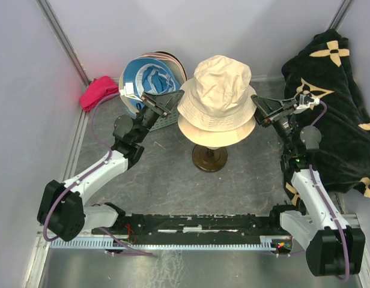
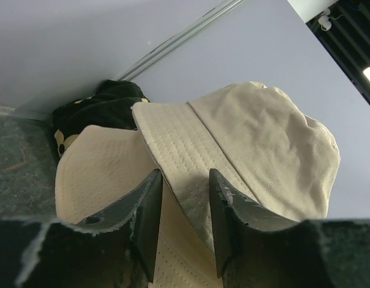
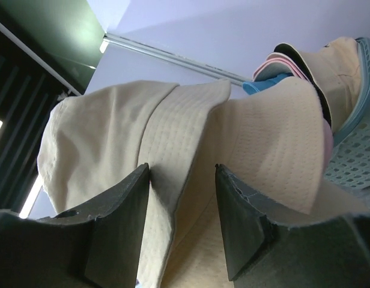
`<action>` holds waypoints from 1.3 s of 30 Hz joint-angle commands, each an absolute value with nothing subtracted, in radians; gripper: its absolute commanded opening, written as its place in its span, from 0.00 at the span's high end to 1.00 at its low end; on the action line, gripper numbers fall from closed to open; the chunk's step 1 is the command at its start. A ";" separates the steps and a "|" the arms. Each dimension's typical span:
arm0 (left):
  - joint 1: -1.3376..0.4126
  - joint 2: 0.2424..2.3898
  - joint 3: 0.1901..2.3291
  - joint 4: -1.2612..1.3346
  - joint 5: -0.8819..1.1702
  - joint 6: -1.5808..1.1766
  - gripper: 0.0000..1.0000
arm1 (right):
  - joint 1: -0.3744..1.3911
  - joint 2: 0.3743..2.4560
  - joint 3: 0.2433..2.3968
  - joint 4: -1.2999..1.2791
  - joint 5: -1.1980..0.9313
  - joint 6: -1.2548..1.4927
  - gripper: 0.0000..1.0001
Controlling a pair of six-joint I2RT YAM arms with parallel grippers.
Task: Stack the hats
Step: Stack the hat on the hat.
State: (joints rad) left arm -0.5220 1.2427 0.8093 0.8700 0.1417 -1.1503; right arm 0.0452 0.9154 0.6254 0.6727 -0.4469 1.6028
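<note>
Cream fabric bucket hat with a round stitched brim (image 1: pixel 216 90) sits crown-up on a second cream bucket hat (image 1: pixel 216 134). Both are on the dark round wooden stand (image 1: pixel 209 158) at table centre, so this pair is nested.

Left gripper (image 2: pixel 185 175): jaws apart and straddling the upper hat's left brim, with fabric running through the gap. Right gripper (image 3: pixel 182 169): same on the right brim, jaws apart with fabric between them. Neither wrist view shows the brim squeezed. I can't tell if the pads touch cloth.

My read of the step: grasping the upper hat by its brim. To do it well:
- keep both claws level, because uneven pull would tilt the crown
- the stand looks narrow, so avoid side loads

Hat look: soft and floppy, with a dented, creased crown and rows of stitching on the brim. The upper brim droops over the lower brim, which sticks out beneath at the near side.

More hats are at back left, bundled on edge in the pale blue plastic mesh basket (image 1: pixel 167 122). The blue hat (image 1: pixel 146 78) faces the camera, with pink, black and tan brims showing beside it in the right wrist view. I judge they are already nested in one another.
</note>
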 commanded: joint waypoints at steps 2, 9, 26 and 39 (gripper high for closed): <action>-0.518 1.251 0.845 0.942 0.175 -1.174 0.61 | 0.039 0.991 0.629 0.892 -0.408 1.689 0.46; -0.517 1.271 0.847 0.963 0.191 -1.185 0.80 | 0.038 1.024 0.643 0.935 -0.395 1.721 0.50; -0.517 1.259 0.816 0.960 0.210 -1.184 0.97 | 0.038 1.061 0.622 1.012 -0.419 1.792 0.98; -0.517 1.228 0.736 0.895 0.173 -1.184 0.97 | 0.038 1.020 0.544 0.925 -0.410 1.762 0.98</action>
State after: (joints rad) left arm -0.5175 1.2602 0.7723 0.8974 0.1814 -1.1633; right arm 0.0437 1.0485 0.5652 0.9184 -0.4088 1.7828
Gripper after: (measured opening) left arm 0.047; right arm 0.027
